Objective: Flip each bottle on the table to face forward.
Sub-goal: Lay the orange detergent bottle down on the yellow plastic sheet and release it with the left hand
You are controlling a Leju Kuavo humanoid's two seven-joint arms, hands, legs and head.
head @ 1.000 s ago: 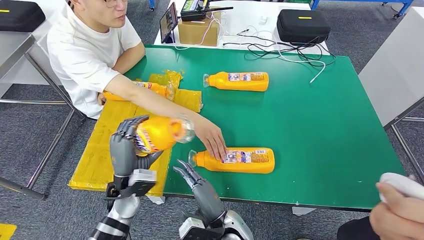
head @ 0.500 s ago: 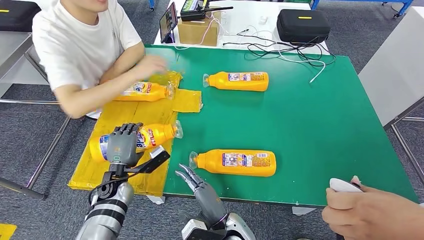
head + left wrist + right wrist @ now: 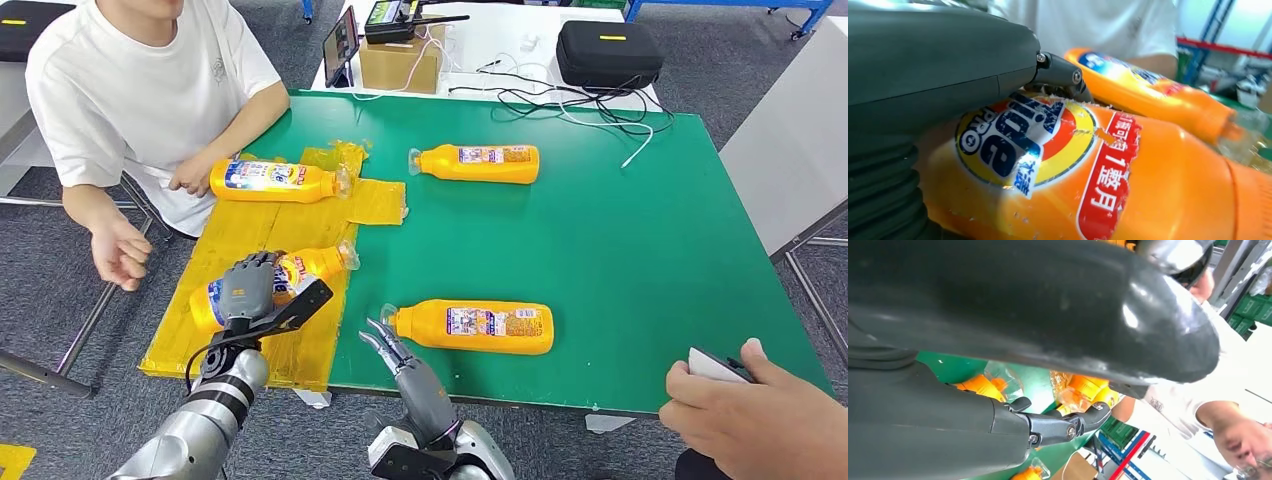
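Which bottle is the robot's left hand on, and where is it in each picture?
Head view: the held bottle lies on the yellow sheet, under the left hand.
Left wrist view: the same bottle, close up, front label showing.
Right wrist view: cannot tell.
Shared landmark: the person's white shirt.

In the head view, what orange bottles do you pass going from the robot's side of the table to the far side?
Bottle by the right robot hand → bottle under the left robot hand → bottle by the person's hand → far bottle.
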